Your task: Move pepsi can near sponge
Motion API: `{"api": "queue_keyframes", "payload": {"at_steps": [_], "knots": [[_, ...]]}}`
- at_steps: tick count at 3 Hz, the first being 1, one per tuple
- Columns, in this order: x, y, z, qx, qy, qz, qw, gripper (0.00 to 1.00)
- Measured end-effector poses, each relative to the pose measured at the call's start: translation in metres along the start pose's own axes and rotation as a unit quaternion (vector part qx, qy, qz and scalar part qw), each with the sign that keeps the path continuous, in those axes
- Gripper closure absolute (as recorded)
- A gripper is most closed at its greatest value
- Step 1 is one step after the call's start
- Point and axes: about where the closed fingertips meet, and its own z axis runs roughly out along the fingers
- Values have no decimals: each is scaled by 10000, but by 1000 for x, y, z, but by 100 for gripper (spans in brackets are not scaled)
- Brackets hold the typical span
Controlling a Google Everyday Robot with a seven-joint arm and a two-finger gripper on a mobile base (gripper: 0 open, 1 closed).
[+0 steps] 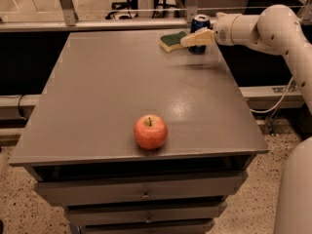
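The pepsi can [199, 22] stands upright at the far right of the grey table [122, 82], dark blue with a silver top. The sponge [170, 40] lies flat just to its left, green side up on a pale yellow base, about a hand's width from the can or less. My gripper [193, 38] reaches in from the right on a white arm [263, 28]. It sits at the can's height, crosses in front of the can's middle, and its tip ends right beside the sponge. The can's middle is hidden behind it.
A red apple [150, 131] sits near the table's front edge, far from the arm. The table has drawers [144, 194] below its front. A rail [117, 11] and chair legs lie beyond the far edge. The table's right edge runs under my arm.
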Motion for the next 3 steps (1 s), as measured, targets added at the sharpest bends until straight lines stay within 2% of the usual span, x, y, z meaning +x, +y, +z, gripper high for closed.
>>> {"api": "queue_keyframes", "payload": {"at_steps": [1,2,3], "knots": [[-37,34,-84,-89,-80,-452,9989,0],[-51,74,-157,-385,-23,-684,9969,0],[-49,75,-170,-388,16,-693,9968,0]]}}
